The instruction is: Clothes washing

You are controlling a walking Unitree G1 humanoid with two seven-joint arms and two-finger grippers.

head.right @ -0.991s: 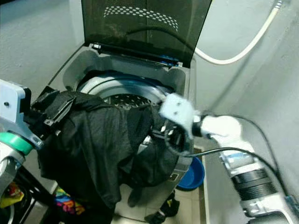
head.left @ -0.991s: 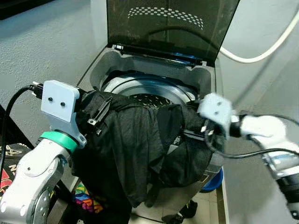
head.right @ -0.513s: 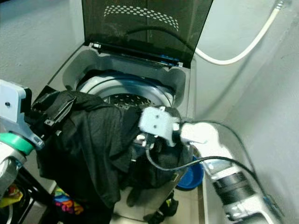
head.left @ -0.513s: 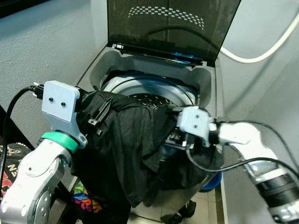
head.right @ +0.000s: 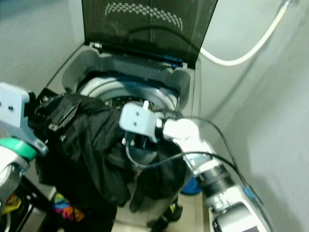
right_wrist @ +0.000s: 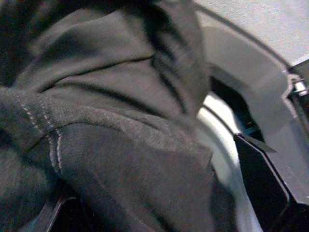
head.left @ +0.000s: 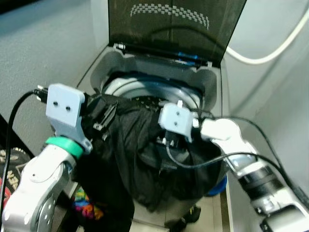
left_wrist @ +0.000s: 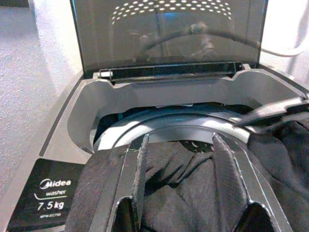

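The black garment (head.left: 140, 154) hangs over the washer's (head.left: 212, 82) front rim at the frame's centre, mostly outside the drum (head.left: 145, 92). The left gripper (left_wrist: 178, 193) has its fingers spread with cloth bunched between them. The right gripper (head.left: 166, 140) presses into the folds mid-frame; I cannot tell whether it is clamped. To do this well, lift both ends over the rim together, so nothing slides floorward.

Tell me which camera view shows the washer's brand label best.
The left wrist view: the label on the washing machine reads Midea, 7.5 kg. In the eye views the black garment and the left arm cover that corner; the right wrist view shows mostly cloth.
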